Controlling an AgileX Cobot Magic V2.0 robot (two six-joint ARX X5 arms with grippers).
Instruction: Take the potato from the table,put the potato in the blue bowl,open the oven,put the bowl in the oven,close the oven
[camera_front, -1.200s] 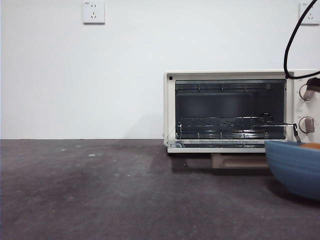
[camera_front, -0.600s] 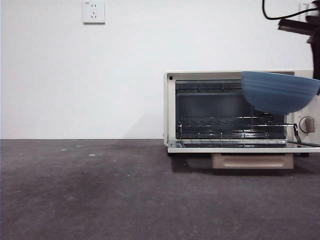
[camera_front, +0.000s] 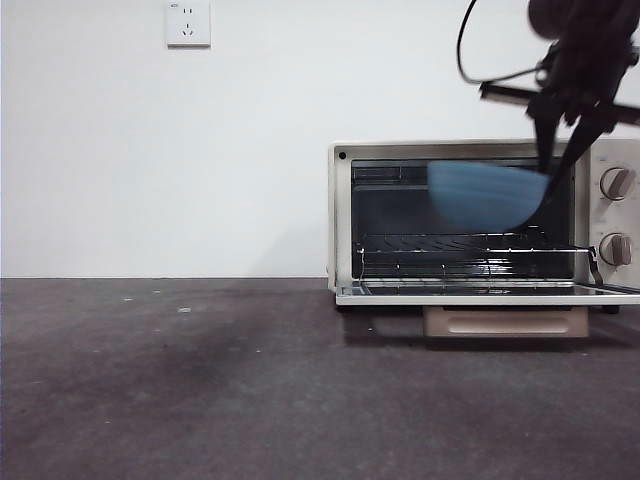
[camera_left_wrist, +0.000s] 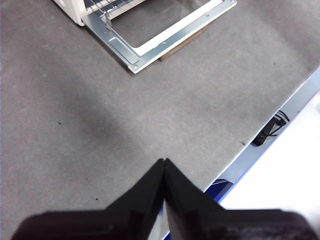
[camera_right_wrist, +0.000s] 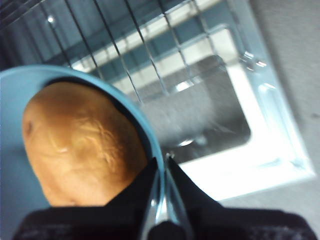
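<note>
Right gripper (camera_front: 548, 190) is clamping the rim of the blue bowl (camera_front: 487, 196), jaws pinched tight on the wall — one inside, one outside. The bowl is hanging in the air in front of the oven (camera_front: 480, 220) cavity, above the wire rack (camera_front: 460, 248) and the lowered door (camera_front: 490, 293). The potato (camera_right_wrist: 82, 145) is sitting inside the bowl. Left gripper (camera_left_wrist: 164, 167) is hovering over the table (camera_left_wrist: 75, 115) — jaws pressed together, holding nothing.

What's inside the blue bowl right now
The potato lies inside the blue bowl, filling much of it; the right hand grips the rim. The bowl's bottom under the potato is covered. From the front, the bowl's wall hides the potato.
</note>
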